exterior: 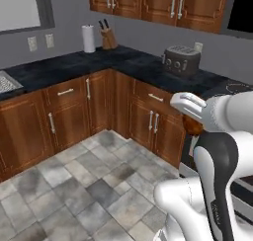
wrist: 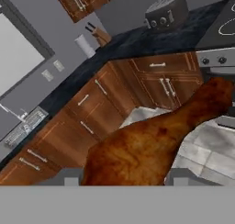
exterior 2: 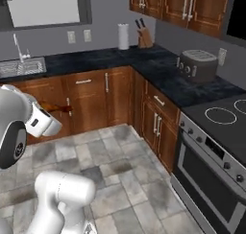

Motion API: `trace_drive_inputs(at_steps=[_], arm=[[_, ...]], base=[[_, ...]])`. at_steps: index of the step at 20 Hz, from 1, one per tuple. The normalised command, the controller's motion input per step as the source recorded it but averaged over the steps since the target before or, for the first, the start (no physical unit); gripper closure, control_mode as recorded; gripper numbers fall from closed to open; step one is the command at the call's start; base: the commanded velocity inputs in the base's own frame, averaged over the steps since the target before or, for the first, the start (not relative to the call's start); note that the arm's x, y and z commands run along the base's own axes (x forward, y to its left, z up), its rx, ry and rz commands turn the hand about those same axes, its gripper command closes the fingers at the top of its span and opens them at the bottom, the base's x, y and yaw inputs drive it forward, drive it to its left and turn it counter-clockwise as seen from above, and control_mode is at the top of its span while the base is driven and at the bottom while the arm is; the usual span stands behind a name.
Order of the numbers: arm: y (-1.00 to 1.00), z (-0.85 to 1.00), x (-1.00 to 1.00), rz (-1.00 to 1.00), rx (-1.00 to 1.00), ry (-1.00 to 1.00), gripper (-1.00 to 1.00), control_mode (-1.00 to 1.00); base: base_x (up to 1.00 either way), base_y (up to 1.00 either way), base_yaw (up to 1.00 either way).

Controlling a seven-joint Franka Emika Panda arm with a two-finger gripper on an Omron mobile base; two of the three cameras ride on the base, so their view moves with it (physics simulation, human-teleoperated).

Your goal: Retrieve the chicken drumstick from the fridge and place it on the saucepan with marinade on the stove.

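Corner kitchen, L-shaped run of wooden base cabinets (exterior 2: 96, 96) under a dark stone counter (exterior 2: 158, 72); grey-and-tan tiled floor (exterior 2: 120, 166).

- Toaster (exterior 2: 198, 64): grey, on the counter; taken as landmark.
- Stove (exterior 2: 218, 132): just beside the toaster along the same counter run, black top with white burner rings, silver front with knobs.
- Knife block (exterior 2: 143, 36) and paper-towel roll (exterior 2: 123, 36): in the counter corner, well away from the toaster, close beside each other.
- Sink (exterior 2: 21, 66): on the other counter leg, farthest from the toaster, below a pale window (exterior 2: 43, 6).
- Wall cabinets (exterior 2: 182, 5): wooden, above the toaster.
- Gripper (wrist: 124, 175): fingers closed on the chicken drumstick (wrist: 151, 140), thick end between the tips, thin end pointing toward the stove; held in the air over the floor, well apart from the toaster.
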Motion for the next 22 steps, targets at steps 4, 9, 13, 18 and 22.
trace_drive_inputs(at_steps=[4,9,13,18,22], arm=[[0.0,0.0,0.0,0.0,0.0,0.0,1.0,1.0],[0.0,0.0,0.0,0.0,0.0,0.0,1.0,1.0],[0.0,0.0,0.0,0.0,0.0,0.0,1.0,1.0],[0.0,0.0,0.0,0.0,0.0,0.0,1.0,1.0],[0.0,0.0,0.0,0.0,0.0,0.0,1.0,1.0]], base=[[0.53,-0.24,-0.82],[0.61,-0.23,-0.79],[0.97,0.25,-0.76],[0.87,0.11,-0.75],[0.58,-0.12,-0.75]])
